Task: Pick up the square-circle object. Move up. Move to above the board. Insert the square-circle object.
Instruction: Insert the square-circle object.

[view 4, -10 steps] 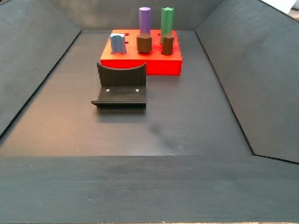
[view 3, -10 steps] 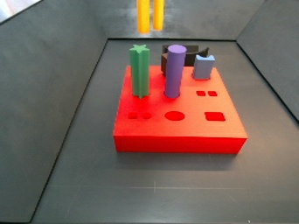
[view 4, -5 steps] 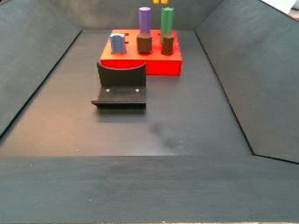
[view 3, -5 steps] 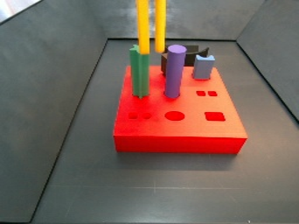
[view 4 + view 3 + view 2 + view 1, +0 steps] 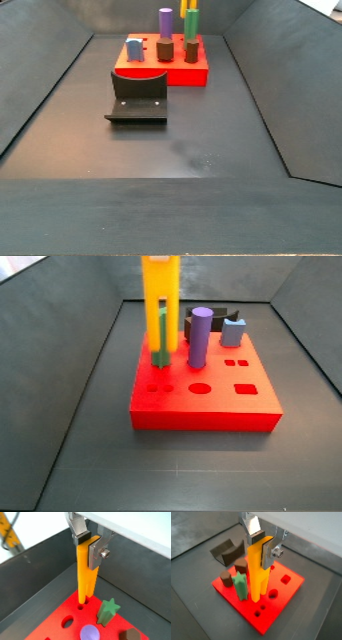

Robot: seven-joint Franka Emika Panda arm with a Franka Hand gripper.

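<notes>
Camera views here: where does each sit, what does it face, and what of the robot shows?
Wrist views: on the arm, looking down the tool, shut on the square-circle object over the board.
Side view: looks along the board; only the bar shows, no robot.
Side view: opposite end, behind the fixture; no robot.
Shared: green peg.

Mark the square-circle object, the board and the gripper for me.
square-circle object (image 5: 85,572): a wrist view, middle of the bar.
board (image 5: 214,404): a side view, bare red top near the front.
gripper (image 5: 260,548): a wrist view, between the fingertips clamping the bar, above the board.
</notes>
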